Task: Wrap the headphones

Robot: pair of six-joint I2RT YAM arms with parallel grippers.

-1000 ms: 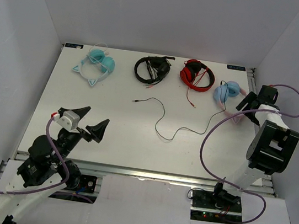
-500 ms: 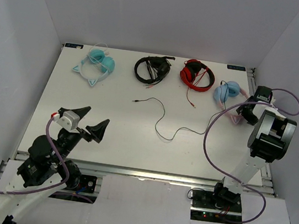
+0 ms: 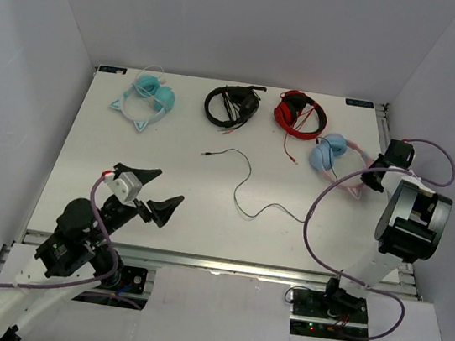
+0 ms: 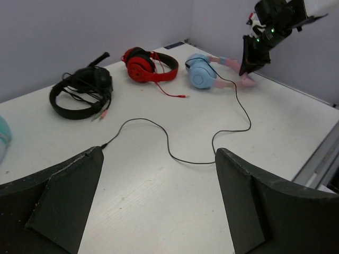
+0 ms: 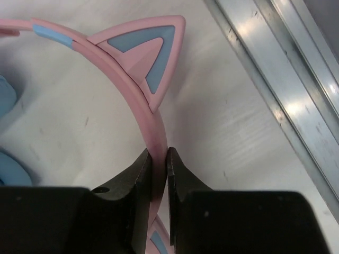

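Note:
The headphones (image 3: 329, 153) lie at the table's right, light blue cups (image 4: 201, 78) toward the middle and pink cat-eared headband (image 5: 143, 100) toward the right edge. My right gripper (image 3: 375, 176) is shut on the headband, which is pinched between its two fingers (image 5: 142, 174) just below one pink-and-blue ear. The thin dark cable (image 3: 246, 186) trails from the cups across the table's middle to its plug (image 3: 205, 153). My left gripper (image 3: 152, 195) hangs open over the near left of the table, nothing between its fingers (image 4: 69, 196), with the cable's loop (image 4: 175, 153) lying just beyond them.
Along the back edge lie aqua cat-ear headphones (image 3: 146, 98), black headphones (image 3: 231, 105) and red headphones (image 3: 297, 112) with a thin red cable. A metal rail (image 5: 275, 90) runs along the table's right edge, close beside the right gripper.
The right gripper closed on the pink headband and dragged the headphones a little left and nearer; the cable shifted with them. The left arm swung right and forward, still open.

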